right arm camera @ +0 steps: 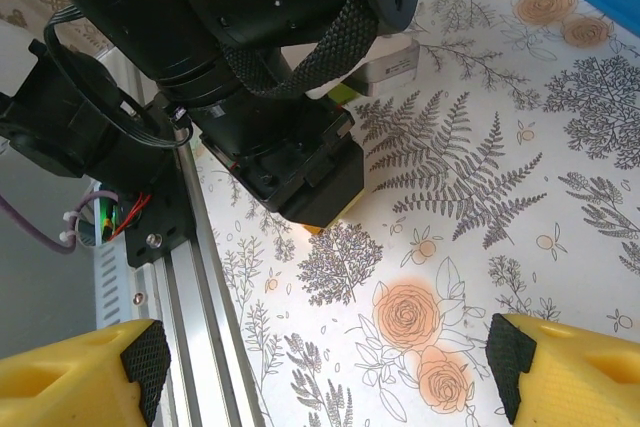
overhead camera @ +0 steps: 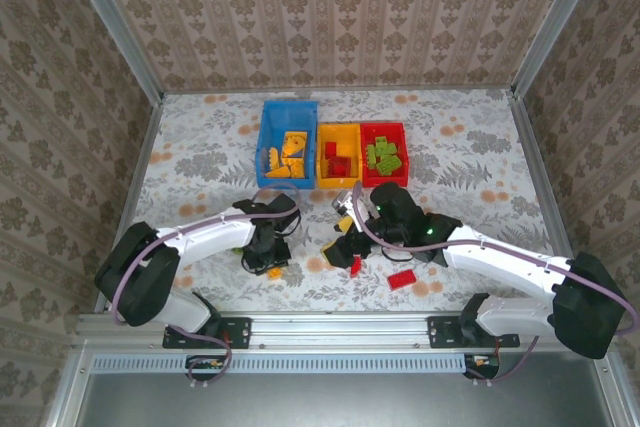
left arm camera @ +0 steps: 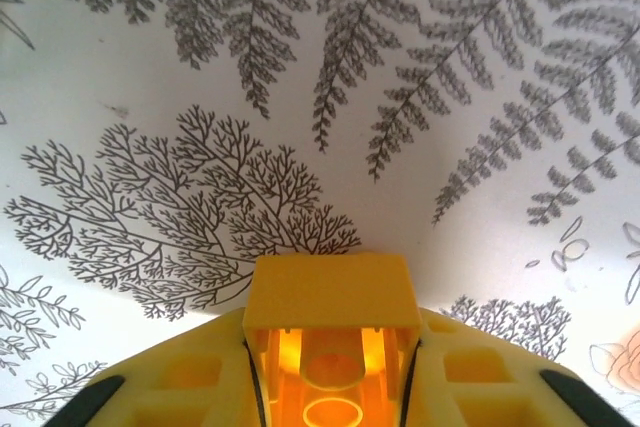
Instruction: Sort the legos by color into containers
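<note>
Lego brick [left arm camera: 330, 289], a yellow one, sat pinched tight in the left gripper [left arm camera: 330, 357], low over the flowered tablecloth [left arm camera: 300, 97]. Its hollow underside was turned back toward the wrist, and its long axis seemed to run out along the jaws, though I couldn't swear to it. The right gripper [right arm camera: 328, 367] hung wide open close beside, holding nothing. To my eye it wanted a straight lift, then a release low inside the blue bin [overhead camera: 265, 132], among the other yellow pieces [overhead camera: 290, 152].
</note>
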`<state>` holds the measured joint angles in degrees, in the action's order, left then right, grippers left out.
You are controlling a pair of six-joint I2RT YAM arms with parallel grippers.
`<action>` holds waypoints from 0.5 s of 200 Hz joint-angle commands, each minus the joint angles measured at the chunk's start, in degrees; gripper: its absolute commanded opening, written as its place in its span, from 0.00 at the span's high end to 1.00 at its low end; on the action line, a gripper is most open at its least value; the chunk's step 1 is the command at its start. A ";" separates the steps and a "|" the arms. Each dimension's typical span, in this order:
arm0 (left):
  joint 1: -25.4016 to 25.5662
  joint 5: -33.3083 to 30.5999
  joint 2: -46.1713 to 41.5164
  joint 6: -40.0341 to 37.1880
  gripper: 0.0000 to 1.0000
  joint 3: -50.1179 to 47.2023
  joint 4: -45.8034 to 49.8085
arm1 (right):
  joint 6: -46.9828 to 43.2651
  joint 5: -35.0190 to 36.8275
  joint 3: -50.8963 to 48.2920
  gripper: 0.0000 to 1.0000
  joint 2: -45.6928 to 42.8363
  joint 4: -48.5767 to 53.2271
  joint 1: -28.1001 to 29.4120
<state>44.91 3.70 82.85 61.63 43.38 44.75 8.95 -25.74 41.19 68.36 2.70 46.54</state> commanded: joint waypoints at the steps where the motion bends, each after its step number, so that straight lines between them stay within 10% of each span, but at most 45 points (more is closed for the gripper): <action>1: -0.19 -4.44 -2.70 -1.43 0.75 4.39 4.65 | -0.34 1.34 2.57 0.14 -0.30 -1.49 0.21; 100: -14.30 -10.14 15.85 -26.23 0.75 44.37 8.17 | 12.95 18.06 13.37 0.13 5.49 -8.99 -8.30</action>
<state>32.75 -3.92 91.02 44.91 80.90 51.20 17.04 -11.70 50.85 70.70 -4.29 40.49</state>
